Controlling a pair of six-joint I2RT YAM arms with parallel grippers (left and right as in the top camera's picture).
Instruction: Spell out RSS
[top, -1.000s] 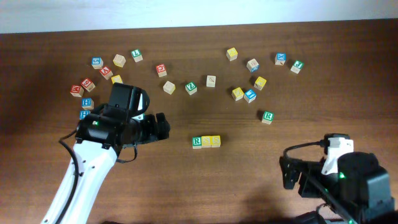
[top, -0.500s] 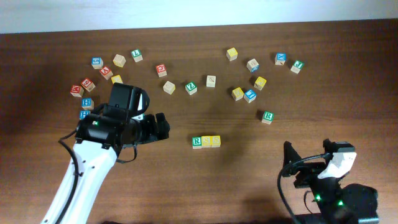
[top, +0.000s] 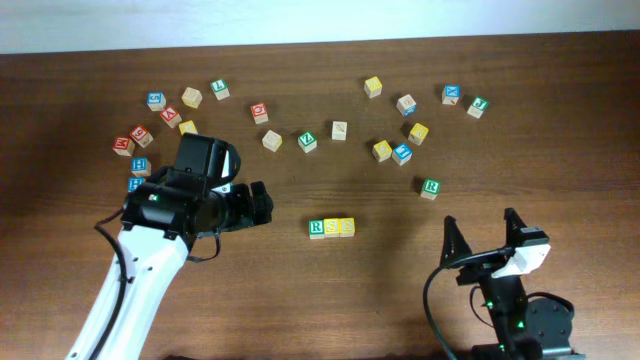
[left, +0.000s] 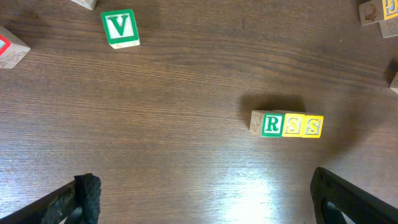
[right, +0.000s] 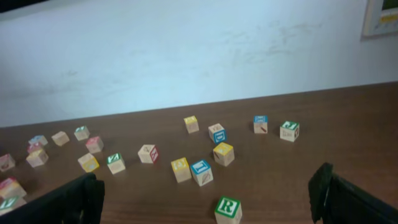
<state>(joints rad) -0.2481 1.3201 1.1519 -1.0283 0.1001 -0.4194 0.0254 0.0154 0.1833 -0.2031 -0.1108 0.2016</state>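
You look finished: the green R cube (left: 271, 124) and two yellow S cubes (left: 292, 126) touch in a row reading RSS, right of centre in the left wrist view, while left jaws and right jaws both stand spread wide and empty.

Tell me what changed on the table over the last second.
The right arm shifted forward, away from the near edge, and the right claw turned to face across the table, open and empty. Nothing was taken hold of or let go. The left claw, the R-S-S row of cubes and the loose cubes stayed put.
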